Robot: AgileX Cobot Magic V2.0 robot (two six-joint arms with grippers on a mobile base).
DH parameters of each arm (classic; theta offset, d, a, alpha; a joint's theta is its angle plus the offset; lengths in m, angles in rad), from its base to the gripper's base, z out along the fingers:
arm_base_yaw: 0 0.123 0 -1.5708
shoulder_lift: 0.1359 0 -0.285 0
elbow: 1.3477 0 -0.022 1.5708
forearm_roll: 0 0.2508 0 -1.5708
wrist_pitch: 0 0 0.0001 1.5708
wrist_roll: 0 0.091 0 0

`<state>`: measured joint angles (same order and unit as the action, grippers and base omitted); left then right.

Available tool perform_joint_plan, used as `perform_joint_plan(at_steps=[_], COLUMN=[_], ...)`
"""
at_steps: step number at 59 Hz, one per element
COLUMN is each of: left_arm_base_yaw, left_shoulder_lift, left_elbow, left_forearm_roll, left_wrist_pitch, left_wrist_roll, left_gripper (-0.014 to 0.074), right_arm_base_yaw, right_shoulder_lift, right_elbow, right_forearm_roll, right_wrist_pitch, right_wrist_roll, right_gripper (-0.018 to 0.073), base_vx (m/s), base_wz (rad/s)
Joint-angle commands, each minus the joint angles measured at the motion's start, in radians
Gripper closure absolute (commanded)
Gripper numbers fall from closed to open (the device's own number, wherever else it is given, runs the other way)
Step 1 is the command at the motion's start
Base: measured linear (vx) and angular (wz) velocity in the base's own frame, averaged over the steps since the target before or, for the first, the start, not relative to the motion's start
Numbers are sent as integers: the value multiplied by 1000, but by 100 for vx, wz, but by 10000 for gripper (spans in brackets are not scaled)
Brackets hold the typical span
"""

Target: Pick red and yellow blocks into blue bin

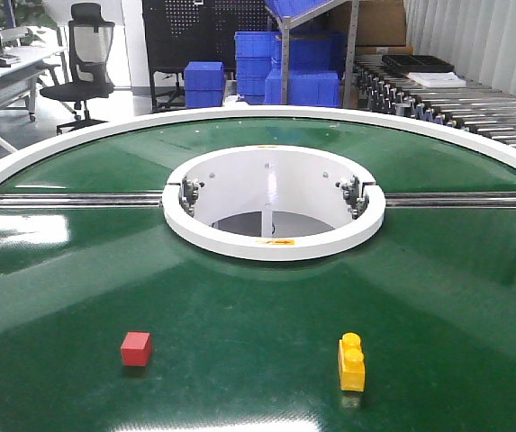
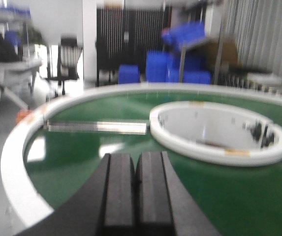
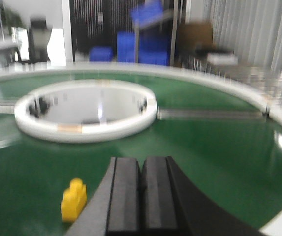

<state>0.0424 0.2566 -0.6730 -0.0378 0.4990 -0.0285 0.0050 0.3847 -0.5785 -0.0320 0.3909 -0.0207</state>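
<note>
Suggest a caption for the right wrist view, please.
Shut right gripper above the green table, yellow studded brick nearby.

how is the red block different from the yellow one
The red block is a plain cube; the yellow block is longer, with two round studs on top. The red block sits at the left of the front view, the yellow block at the right. Both rest on the green table, apart, neither held.

On the table [image 1: 239, 306], the cube [image 1: 136, 348] lies left of the brick [image 1: 351, 363], both before the central ring [image 1: 274, 248].
</note>
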Motion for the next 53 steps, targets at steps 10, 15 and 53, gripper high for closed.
perform_joint_plan(at_steps=[10, 15, 53], left_arm_base_yaw=[-1, -1, -1], left_shoulder_lift=[174, 203, 295], left_elbow=[-43, -40, -32], left_forearm_roll=[-1, 0, -2], left_wrist_pitch=[58, 135, 275], left_wrist_roll=[-5, -5, 29], left_gripper=[603, 603, 70], right_arm_base_yaw=[-4, -4, -4], right_shoulder_lift=[256, 319, 452], right_elbow=[-58, -58, -58], right_forearm_roll=[-8, -6, 48], right_wrist_pitch=[117, 174, 264], right_wrist_roll=[-10, -8, -53], right_gripper=[569, 569, 110], base_vx=[0, 0, 0], base_wz=[2, 0, 0])
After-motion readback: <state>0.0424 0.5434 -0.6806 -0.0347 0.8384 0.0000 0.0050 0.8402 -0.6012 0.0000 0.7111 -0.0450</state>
